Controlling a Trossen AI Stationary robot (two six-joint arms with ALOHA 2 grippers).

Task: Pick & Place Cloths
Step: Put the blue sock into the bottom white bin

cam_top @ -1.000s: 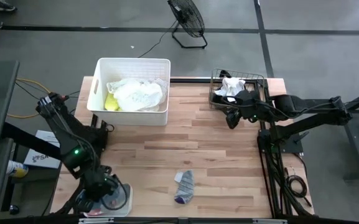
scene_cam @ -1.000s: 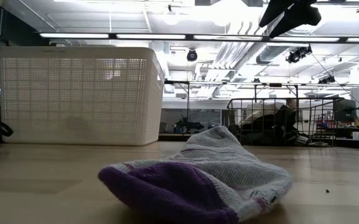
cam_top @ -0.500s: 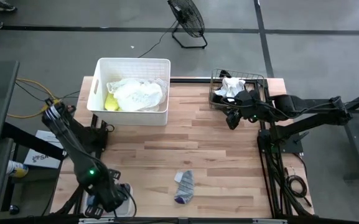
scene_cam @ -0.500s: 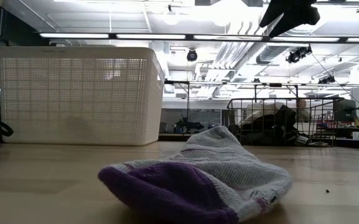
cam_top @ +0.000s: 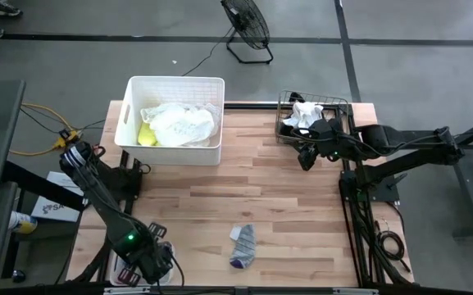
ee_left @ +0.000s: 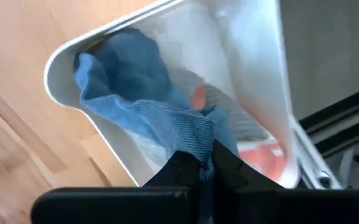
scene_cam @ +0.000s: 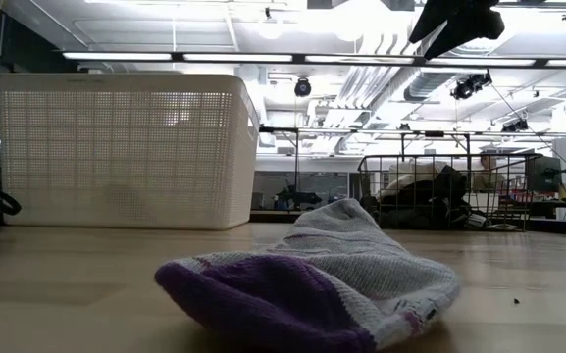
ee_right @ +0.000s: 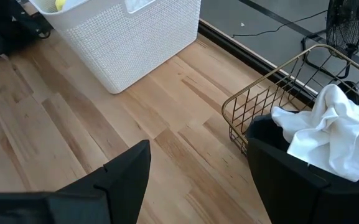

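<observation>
My left gripper is at the table's near left corner, over a small white tray, shut on a blue cloth that lies in it. A grey sock with a purple toe lies flat on the table near the front edge; it also shows in the low view. My right gripper is open and empty, above the table beside a wire basket that holds a white cloth and a black cloth. My left gripper pinches a bunched fold of the blue cloth between its two fingers. The fingers come from above into the small tray. The rest of the cloth lies slack on the tray's floor and against its wall.
A large white lattice bin at the far left holds white and neon yellow cloths. Something orange-pink lies under the blue cloth in the small tray. Bare wood lies between the bin, the basket and the sock.
My left arm has swung down and its gripper has gone a little to the right, over the small tray. The sock and my right gripper have stayed where they were.
</observation>
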